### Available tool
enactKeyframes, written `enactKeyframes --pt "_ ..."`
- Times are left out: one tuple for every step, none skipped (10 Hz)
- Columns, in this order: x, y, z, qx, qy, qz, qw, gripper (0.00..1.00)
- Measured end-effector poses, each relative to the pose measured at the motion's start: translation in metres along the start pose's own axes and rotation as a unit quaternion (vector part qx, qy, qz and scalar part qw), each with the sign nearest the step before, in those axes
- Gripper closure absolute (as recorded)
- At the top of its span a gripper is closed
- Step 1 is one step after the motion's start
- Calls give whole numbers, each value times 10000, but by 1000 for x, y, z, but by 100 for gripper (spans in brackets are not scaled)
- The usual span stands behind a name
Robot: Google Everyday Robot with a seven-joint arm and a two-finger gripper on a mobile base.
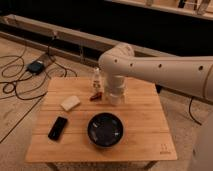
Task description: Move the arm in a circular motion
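The arm (160,70) is a thick cream-white tube with small dark holes. It reaches in from the right across the back of the wooden table (150,137). At its rounded joint (117,60) it bends down into a narrower wrist. The gripper (115,96) is at the wrist's lower end, well above the table's back centre, just right of a small white bottle (96,79). The wrist covers the spot behind it.
On the table are a black bowl (105,130) at front centre, a black phone (58,128) at front left, a cream block (70,103) and a small red item (95,96) by the bottle. Cables and a dark box (35,66) lie on the floor at left.
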Motion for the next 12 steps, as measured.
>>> enactKeyframes --pt "-20 -5 -4 -37 -73 -17 10000 35" --pt "-44 -6 -7 -49 -127 -79 9999 35" --pt "-54 0 -8 -84 -147 -135 9998 35" --pt "-70 13 -8 -138 -156 -252 9995 35" --pt "-81 22 -7 -140 -140 -341 9992 35" --pt "-91 37 -7 -136 -123 -466 9987 35" --pt "-96 53 -6 -146 -108 -595 9981 35" --pt "-100 80 -5 -158 -73 -819 9965 35" --pt "-100 100 -3 -158 -46 -1024 9946 35" --pt "-97 118 -1 -152 -8 -1217 9924 35" --pt "-89 144 3 -137 43 -1505 9885 35" --pt "-77 172 7 -116 92 -1845 9827 35"
